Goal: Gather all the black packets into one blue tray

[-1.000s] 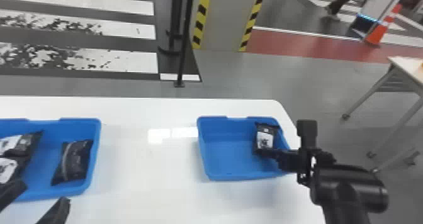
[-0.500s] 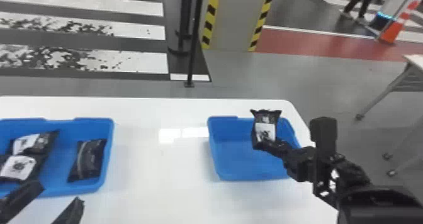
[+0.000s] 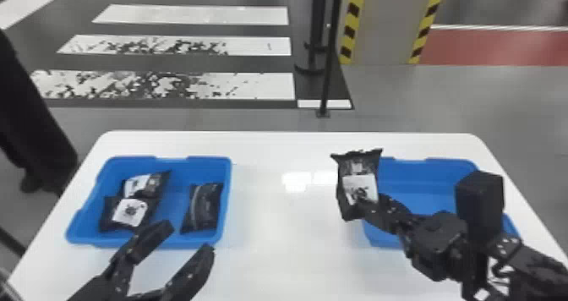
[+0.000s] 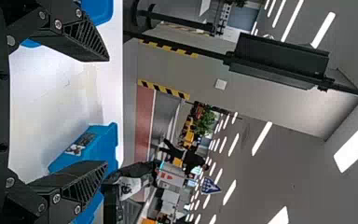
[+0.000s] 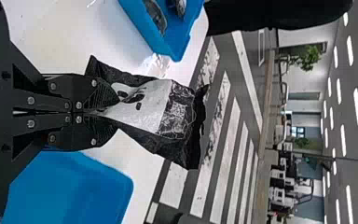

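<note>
Moved: the black foil packet with a white label (image 3: 357,167) is up and out of the right tray since the earlier frames, now near its inner rim, toward mid-table from where it was. Head view has swung too, so part of the shift is camera. White flat table (image 3: 274,258) sits under both grippers, trays set apart, probably one per arm. Blue rectangular plastic tray (image 3: 173,205) just beyond the left gripper's fingers, likely the gathering tray since three packets lie there. Second blue plastic tray (image 3: 422,201) below the right gripper, presumably the source. Black two-finger right gripper (image 5: 113,113) closed on the packet's lower part, rest standing clear of the fingers, probably so it can pass over rims. Black two-finger left gripper (image 3: 187,238) spread, nothing between fingers, parked at its tray's near side, maybe awaiting a handover; could block the drop. Beyond it, two labelled black packets (image 3: 131,211) overlap on the tray's outer side, dark glossy packet (image 3: 203,207) apart on the inner side; those three unchanged.
</note>
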Tool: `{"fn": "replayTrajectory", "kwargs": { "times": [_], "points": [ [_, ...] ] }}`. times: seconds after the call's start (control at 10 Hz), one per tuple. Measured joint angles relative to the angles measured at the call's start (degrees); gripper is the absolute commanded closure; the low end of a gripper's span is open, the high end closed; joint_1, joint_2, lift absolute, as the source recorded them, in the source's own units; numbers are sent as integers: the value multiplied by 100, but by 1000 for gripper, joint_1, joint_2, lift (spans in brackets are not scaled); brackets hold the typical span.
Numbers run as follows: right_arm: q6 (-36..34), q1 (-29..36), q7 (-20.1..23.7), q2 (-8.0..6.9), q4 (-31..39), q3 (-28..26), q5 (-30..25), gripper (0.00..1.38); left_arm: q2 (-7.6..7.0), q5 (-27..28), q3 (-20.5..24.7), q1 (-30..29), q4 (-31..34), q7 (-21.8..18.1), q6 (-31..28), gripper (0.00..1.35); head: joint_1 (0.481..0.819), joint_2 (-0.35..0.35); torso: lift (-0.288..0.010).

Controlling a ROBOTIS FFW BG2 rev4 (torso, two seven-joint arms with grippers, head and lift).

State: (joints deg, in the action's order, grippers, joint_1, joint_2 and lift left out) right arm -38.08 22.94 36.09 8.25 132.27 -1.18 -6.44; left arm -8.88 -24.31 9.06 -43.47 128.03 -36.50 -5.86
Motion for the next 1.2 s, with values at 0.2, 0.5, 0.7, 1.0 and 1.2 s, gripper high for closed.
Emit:
{"fn": "replayTrajectory", "kwargs": {
  "times": [0.2, 0.5, 0.7, 1.0, 1.2],
  "points": [
    [364, -20, 363, 1, -143, 293, 4, 1279, -61, -76, -50, 217, 0, -56, -240, 268, 695, 63, -110],
    [1027, -196, 1094, -6, -465, 544, -187, 1279, -94, -232, -120, 566, -1, -69, -397, 268, 695, 122, -110],
    [1233, -368, 1386, 11, -500, 787, -453, 1279, -101, -279, -204, 893, -93, -59, -558, 268, 695, 139, -110],
    [1358, -608, 1579, 66, -379, 1267, -772, 1279, -136, -566, -707, 1613, -595, -59, -621, 282, 695, 147, -110],
    [1349, -706, 1627, 94, -338, 1419, -863, 1279, -159, -769, -981, 1918, -788, -63, -639, 291, 695, 133, -110]
  ]
}}
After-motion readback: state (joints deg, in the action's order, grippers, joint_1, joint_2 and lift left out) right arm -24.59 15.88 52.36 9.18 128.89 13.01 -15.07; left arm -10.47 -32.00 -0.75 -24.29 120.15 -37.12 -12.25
